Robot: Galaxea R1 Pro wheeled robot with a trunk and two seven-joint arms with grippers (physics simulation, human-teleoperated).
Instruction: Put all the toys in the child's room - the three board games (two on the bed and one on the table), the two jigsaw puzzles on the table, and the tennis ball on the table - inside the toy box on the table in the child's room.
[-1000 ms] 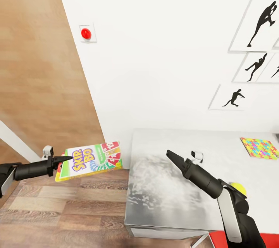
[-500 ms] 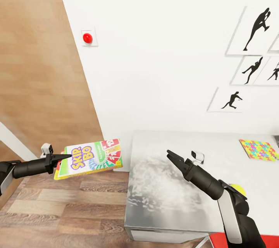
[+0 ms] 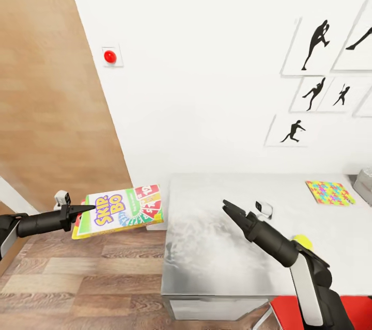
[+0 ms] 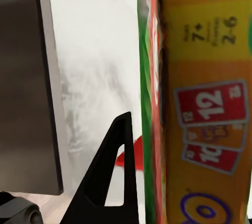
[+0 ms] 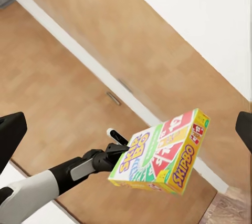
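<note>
Gripping the Skip-Bo board game (image 3: 120,210) by its near edge, your left pincer (image 3: 88,210) holds the box out flat over the wooden floor (image 3: 77,278), just beside the desk (image 3: 217,268) but short of it. Your right pincer (image 3: 227,207) hangs empty above the desk with its jaws parted, the tennis ball (image 3: 301,240) behind its arm and a jigsaw puzzle (image 3: 329,192) well apart near the far edge

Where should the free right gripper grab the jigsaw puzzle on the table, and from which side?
Probably by a thin edge, not the face. The jigsaw puzzle lies flat on the table, near the far right, so there is no height to pinch from above. Bring the right gripper, now open over the table's near part, in low from the near side, one finger under the nearest edge if it will lift.
</note>
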